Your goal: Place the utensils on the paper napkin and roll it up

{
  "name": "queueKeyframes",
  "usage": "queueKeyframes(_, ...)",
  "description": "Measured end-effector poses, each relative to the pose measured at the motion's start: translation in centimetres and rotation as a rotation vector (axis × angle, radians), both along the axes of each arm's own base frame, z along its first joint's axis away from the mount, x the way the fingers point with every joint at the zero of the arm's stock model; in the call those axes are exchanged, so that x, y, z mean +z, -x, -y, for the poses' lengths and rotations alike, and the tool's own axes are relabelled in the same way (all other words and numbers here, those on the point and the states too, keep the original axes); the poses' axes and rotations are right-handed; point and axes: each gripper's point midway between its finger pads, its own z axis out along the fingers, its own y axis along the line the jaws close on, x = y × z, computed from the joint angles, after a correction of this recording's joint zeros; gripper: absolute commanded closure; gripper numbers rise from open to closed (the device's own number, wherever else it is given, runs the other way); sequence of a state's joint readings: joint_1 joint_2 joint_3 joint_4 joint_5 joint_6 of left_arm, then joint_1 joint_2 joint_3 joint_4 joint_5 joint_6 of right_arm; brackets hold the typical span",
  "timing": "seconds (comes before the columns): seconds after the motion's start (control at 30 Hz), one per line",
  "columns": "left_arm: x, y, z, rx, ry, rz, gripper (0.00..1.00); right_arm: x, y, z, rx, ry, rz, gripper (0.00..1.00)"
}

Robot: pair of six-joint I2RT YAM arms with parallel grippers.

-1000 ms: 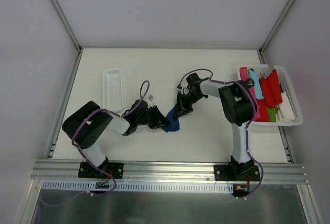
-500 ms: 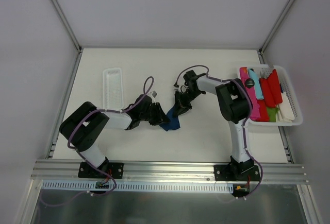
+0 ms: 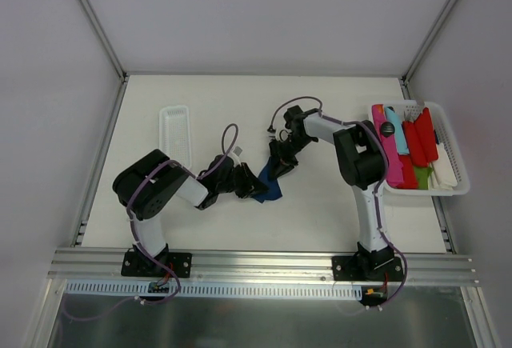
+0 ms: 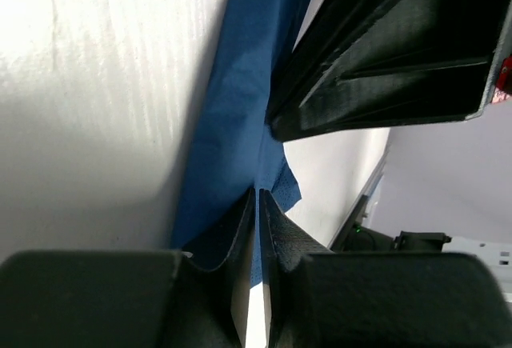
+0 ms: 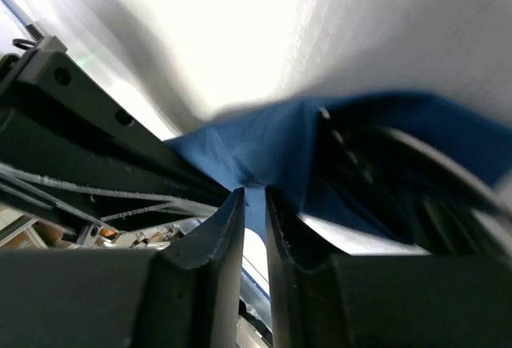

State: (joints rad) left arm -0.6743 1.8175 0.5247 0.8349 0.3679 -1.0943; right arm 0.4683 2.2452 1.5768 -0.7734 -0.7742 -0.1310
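Where the two arms meet in the middle of the tabletop, the paper napkin sits bunched btw them. It is a thin, soft, navy-blue sheet, matte w/ a fine fibrous grain, gathered into loose folds rather than lying flat.

The left arm is folded tight: elbow at the near left, forearm low & running right along the surface. The left pincer meets the napkin's left edge. In the wrist view its black, textured fingers are pressed almost together, pinching a fold of the blue sheet at the tips.

The right arm stands up from its base, reaches left, then bends its wrist down onto the napkin's far-right side. The right pincer has smooth black fingers w/ only a slim gap. Blue paper lies right at the tips, but I can't tell if it's gripped.

A long white ribbed plastic tray lies well apart at the far left. A white lattice basket at the right edge holds red, pink & turquoise folded napkins.
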Motion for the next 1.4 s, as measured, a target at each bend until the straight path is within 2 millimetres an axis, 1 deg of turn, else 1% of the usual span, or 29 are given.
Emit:
queueKeyframes(0.07, -0.1, 0.0, -0.2, 0.035, 0.023, -0.012, 0.93, 0.3, -0.3, 0.4, -0.009, 0.003, 0.016, 0.74)
queueKeyframes(0.13, -0.2, 0.0, -0.6, 0.069, 0.036, -0.02, 0.94, 0.9, -1.0, 1.1, -0.03, 0.006, 0.042, 0.73)
queueKeyframes(0.2, -0.2, 0.0, -0.9, 0.102, 0.045, -0.028, 0.95, 1.9, -2.2, 1.9, -0.065, 0.007, 0.083, 0.73)
queueKeyframes(0.3, -0.2, -0.2, -1.2, 0.133, 0.054, -0.034, 0.95, 3.3, -3.6, 3.2, -0.123, 0.002, 0.148, 0.67)
queueKeyframes(0.37, -0.1, -0.2, -1.2, 0.141, 0.059, -0.038, 0.95, 4.0, -3.9, 3.9, -0.16, 0.003, 0.179, 0.62)
queueKeyframes(0.43, -0.1, -0.3, -1.2, 0.146, 0.062, -0.044, 0.95, 4.2, -3.8, 4.1, -0.177, 0.001, 0.197, 0.59)
queueKeyframes(0.5, -0.1, -0.3, -1.2, 0.148, 0.063, -0.046, 0.95, 3.6, -3.4, 4.0, -0.183, 0.009, 0.199, 0.57)
queueKeyframes(0.67, -0.1, -0.3, -1.1, 0.15, 0.066, -0.048, 0.95, 1.5, -2.3, 3.7, -0.172, 0.077, 0.207, 0.53)
queueKeyframes(0.8, -0.1, -0.3, -1.2, 0.152, 0.069, -0.049, 0.95, 0.7, -2.0, 3.0, -0.168, 0.131, 0.244, 0.52)
queueKeyframes(1.0, -0.1, -0.3, -1.2, 0.157, 0.073, -0.052, 0.95, 0.6, -2.2, 1.9, -0.186, 0.162, 0.284, 0.52)
queueKeyframes(1.13, -0.1, -0.3, -1.2, 0.159, 0.075, -0.055, 0.95, 0.6, -2.2, 1.6, -0.208, 0.177, 0.284, 0.52)
queueKeyframes(1.4, -0.1, -0.3, -1.2, 0.161, 0.076, -0.053, 0.95, 0.5, -2.6, 1.1, -0.241, 0.216, 0.302, 0.57)
